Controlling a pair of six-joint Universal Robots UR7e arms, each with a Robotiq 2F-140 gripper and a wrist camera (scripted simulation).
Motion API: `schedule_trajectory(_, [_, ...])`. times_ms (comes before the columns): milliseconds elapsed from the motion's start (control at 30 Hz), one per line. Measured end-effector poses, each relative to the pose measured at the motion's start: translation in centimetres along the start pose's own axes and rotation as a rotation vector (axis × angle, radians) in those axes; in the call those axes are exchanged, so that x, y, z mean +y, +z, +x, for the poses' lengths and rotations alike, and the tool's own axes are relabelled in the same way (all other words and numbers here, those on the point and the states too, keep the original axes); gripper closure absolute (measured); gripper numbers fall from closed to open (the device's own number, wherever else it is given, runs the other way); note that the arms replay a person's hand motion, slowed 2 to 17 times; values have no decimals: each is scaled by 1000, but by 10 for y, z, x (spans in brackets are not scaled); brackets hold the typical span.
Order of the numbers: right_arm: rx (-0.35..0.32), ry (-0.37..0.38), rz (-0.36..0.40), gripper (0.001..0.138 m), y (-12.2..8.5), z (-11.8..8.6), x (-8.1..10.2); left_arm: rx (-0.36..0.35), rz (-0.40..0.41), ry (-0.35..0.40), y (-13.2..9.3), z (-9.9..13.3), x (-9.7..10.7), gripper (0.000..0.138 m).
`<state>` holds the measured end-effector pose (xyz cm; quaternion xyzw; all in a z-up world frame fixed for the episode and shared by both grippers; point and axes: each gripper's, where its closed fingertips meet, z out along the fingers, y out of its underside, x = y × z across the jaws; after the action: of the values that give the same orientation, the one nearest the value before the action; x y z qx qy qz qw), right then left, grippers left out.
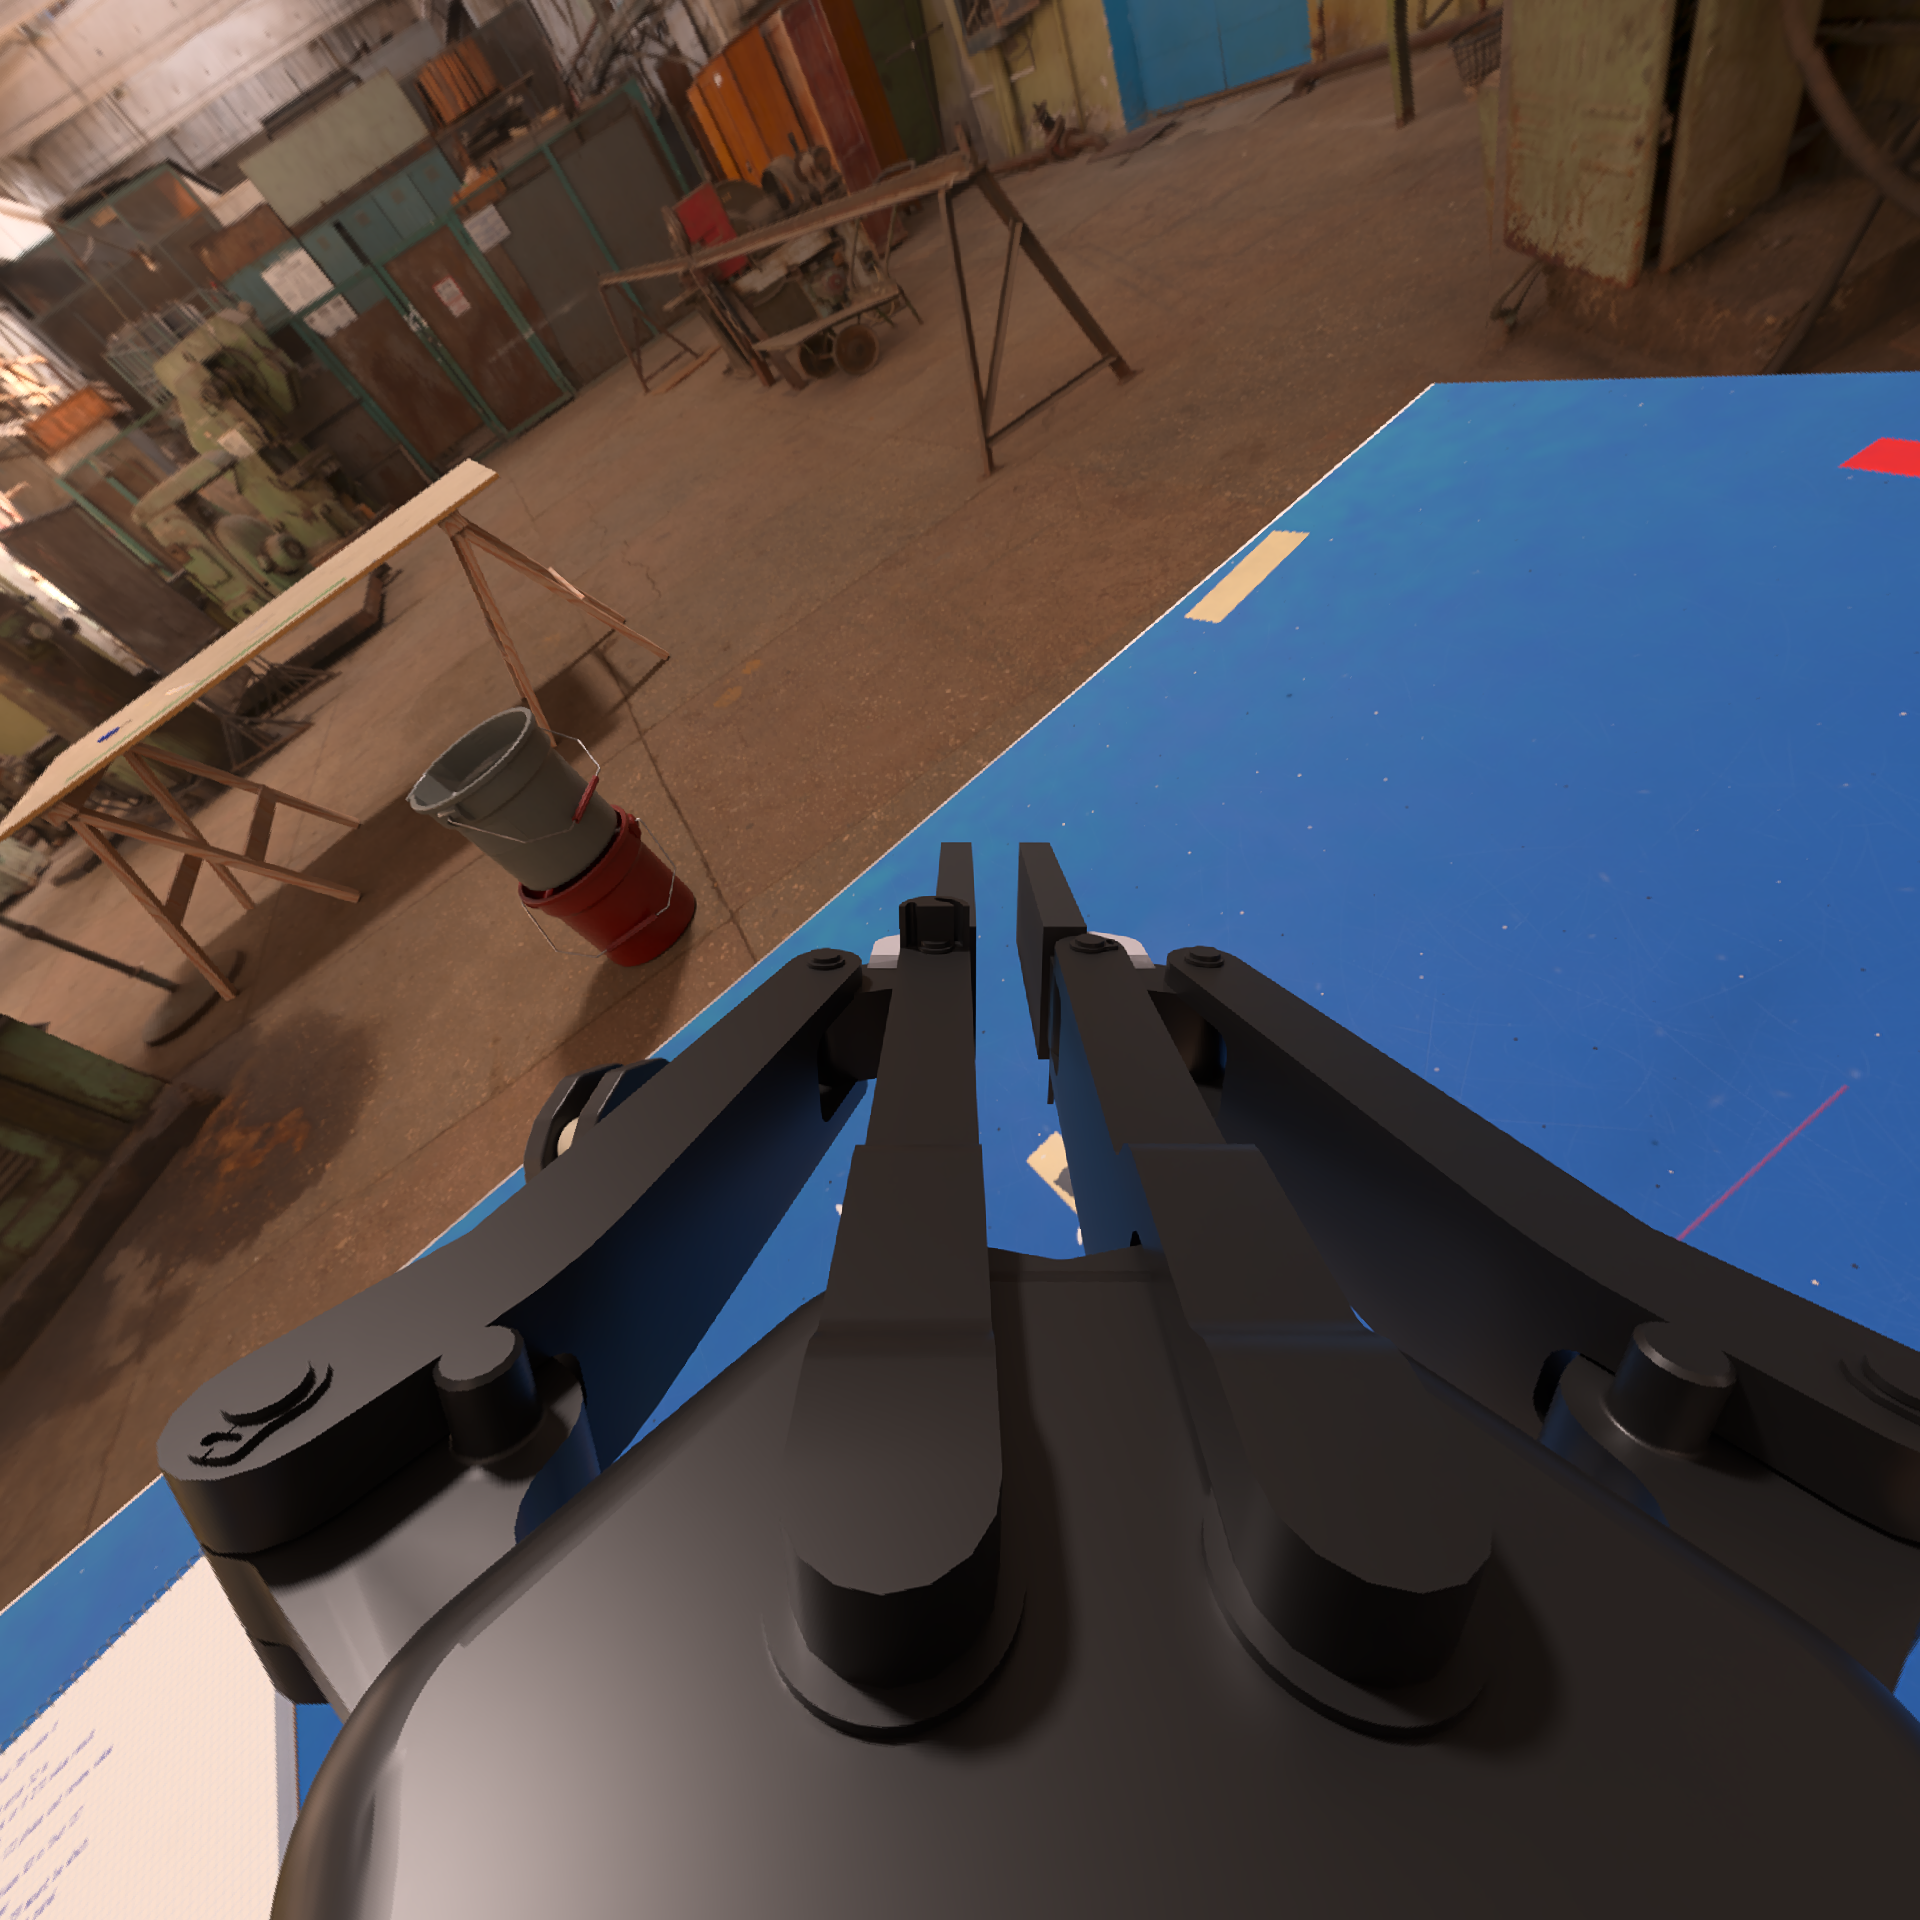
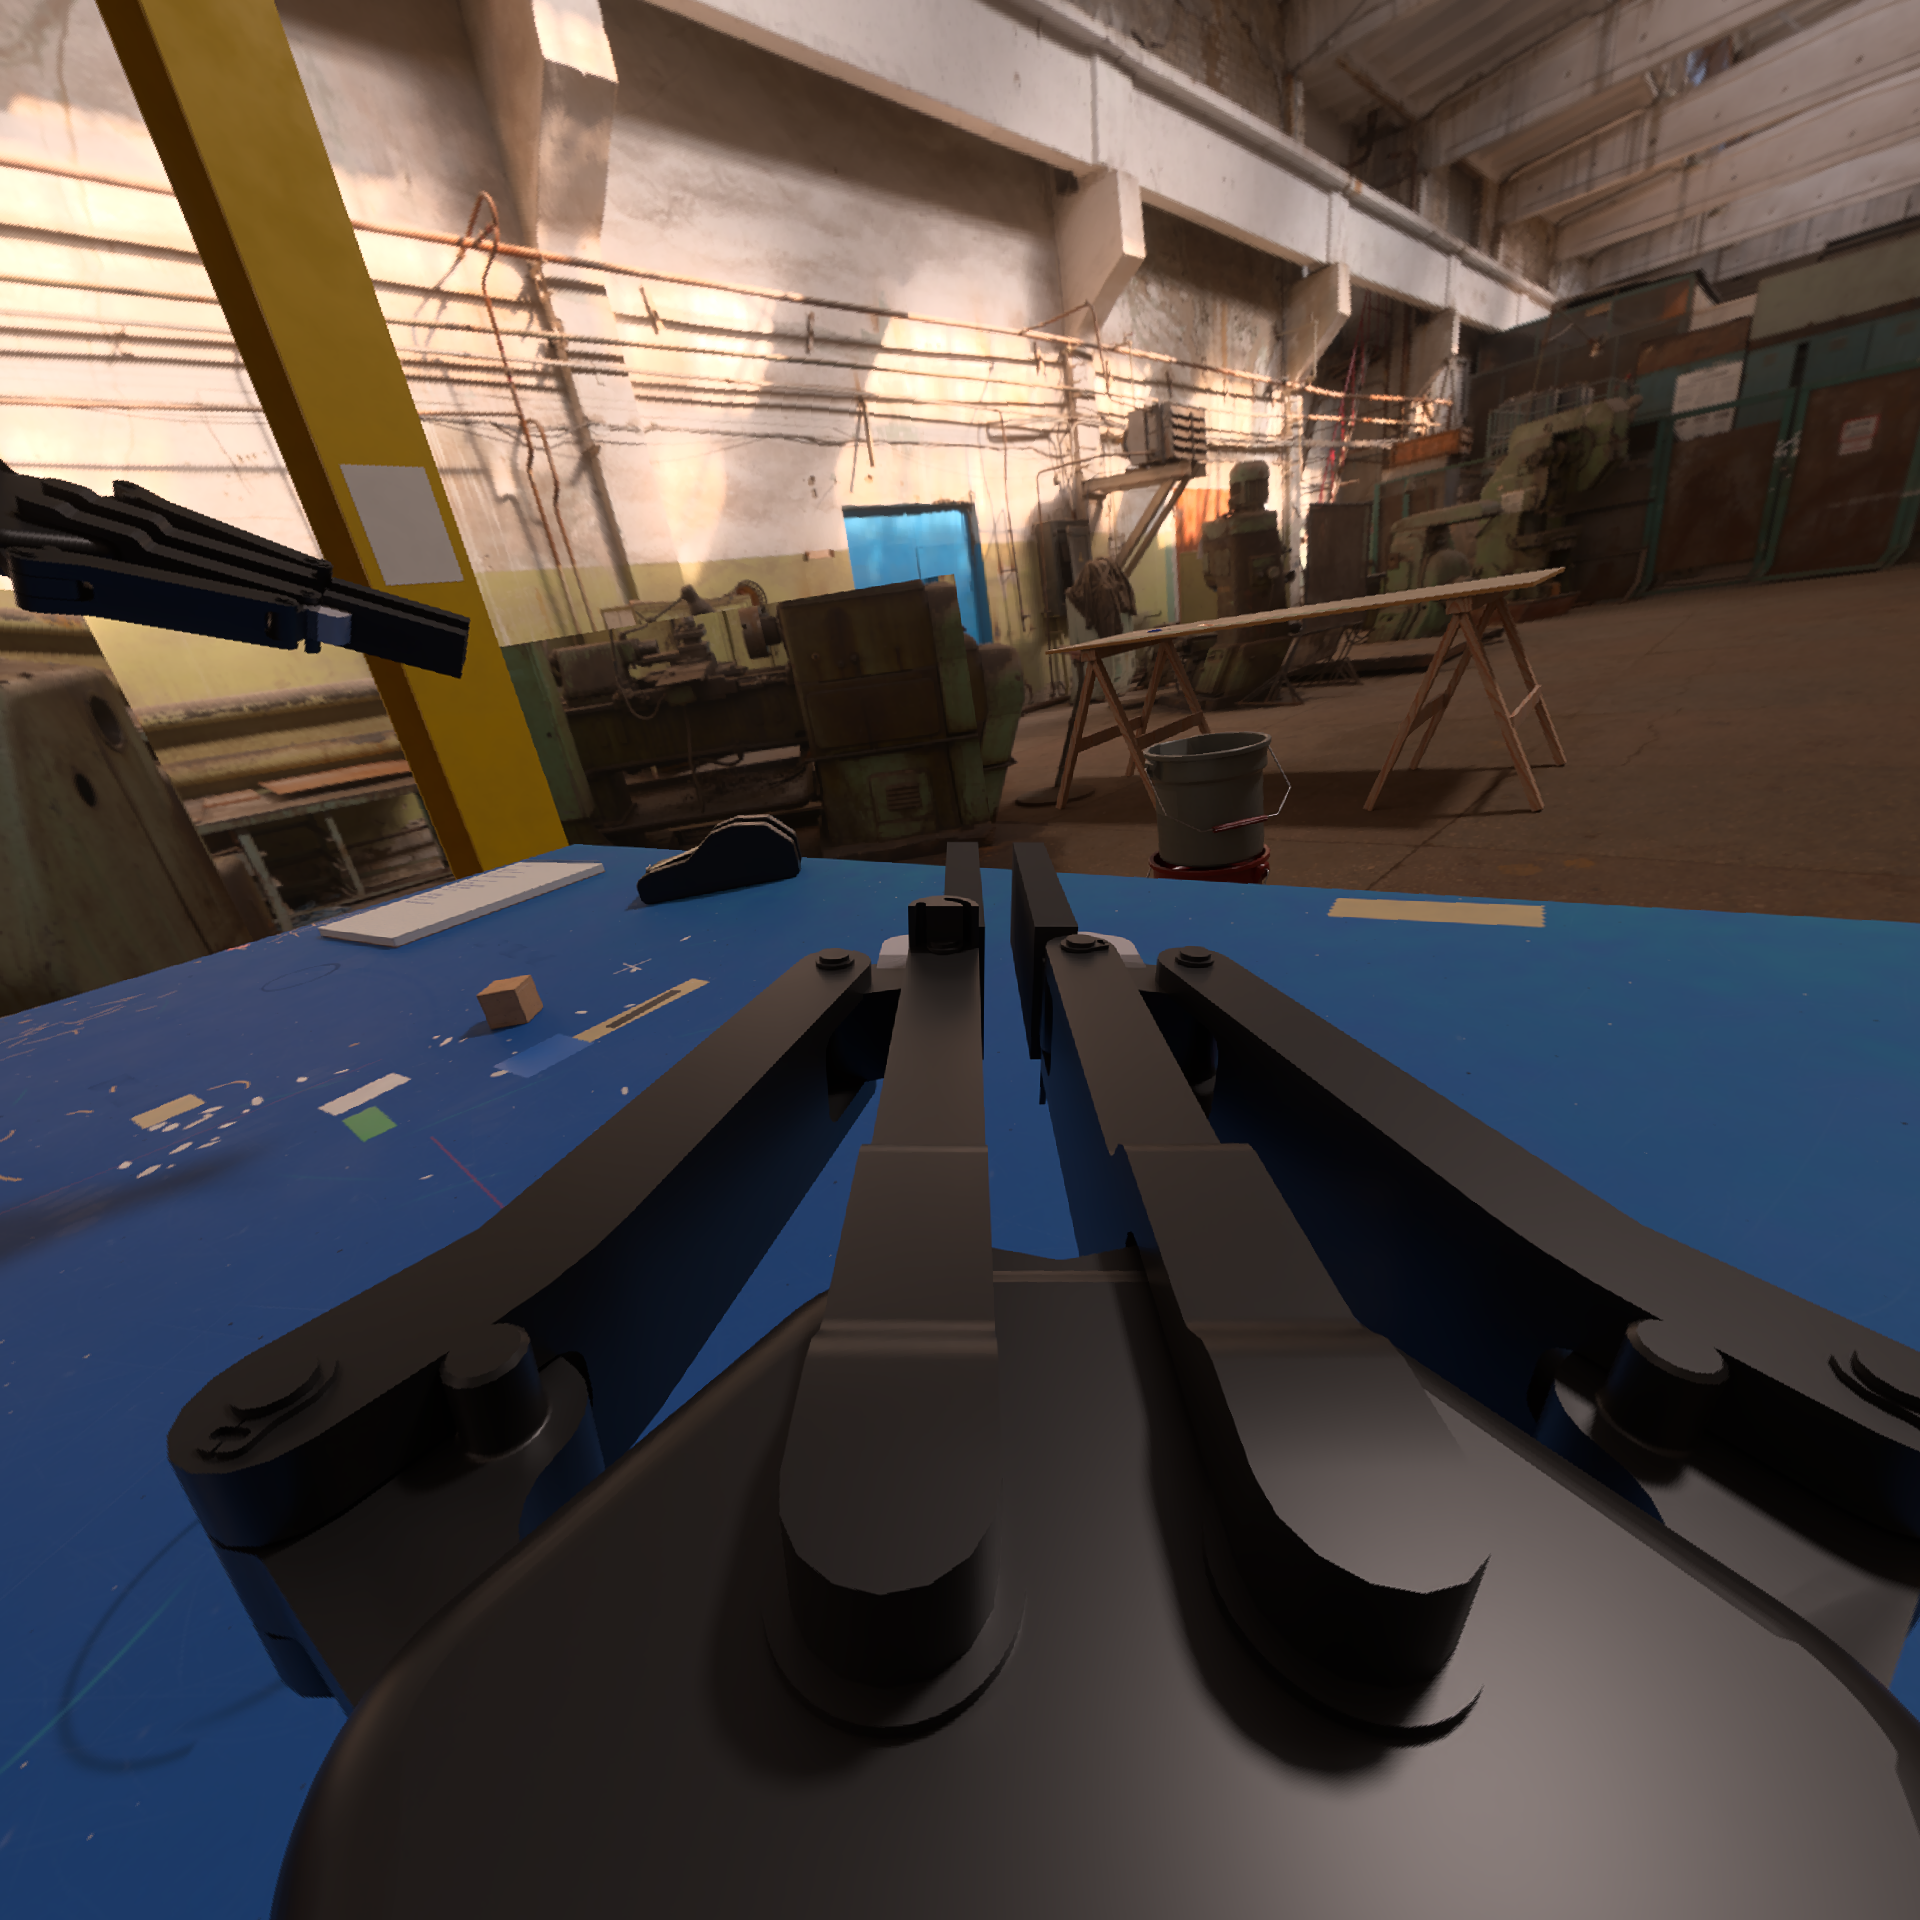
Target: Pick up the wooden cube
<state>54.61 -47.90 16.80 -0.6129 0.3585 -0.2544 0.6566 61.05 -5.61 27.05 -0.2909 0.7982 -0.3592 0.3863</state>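
the blue worktop (image 2: 1558, 1091) is scuffed and flecked with pale paint, with strips of tan tape (image 2: 1436, 913) and a green patch (image 2: 370, 1123) stuck to it. the wooden cube (image 2: 509, 1001) sits on it, well off to the left of the right claw (image 2: 995, 871), which is clenched on nothing. the left claw (image 1: 995, 868), fingers nearly together and empty, hangs over the worktop's edge. around us: an old workshop, trestle tables (image 2: 1309, 623), stacked buckets (image 1: 551, 821), rusty lockers, a yellow beam (image 2: 343, 447).

The cube (image 2: 509, 1001) left of the right end effector (image 2: 995, 883) looked like pale matt wood. The bench (image 2: 1558, 1091) beneath was smooth blue, scuffed and paint-flecked. Both end effectors were matt black.
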Motion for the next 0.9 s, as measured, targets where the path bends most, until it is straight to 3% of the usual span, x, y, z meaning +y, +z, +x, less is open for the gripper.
schedule_trajectory(900, [-4,-5,-21,131,-5,3,6,28,-138,-36,-4,-14,48,122])
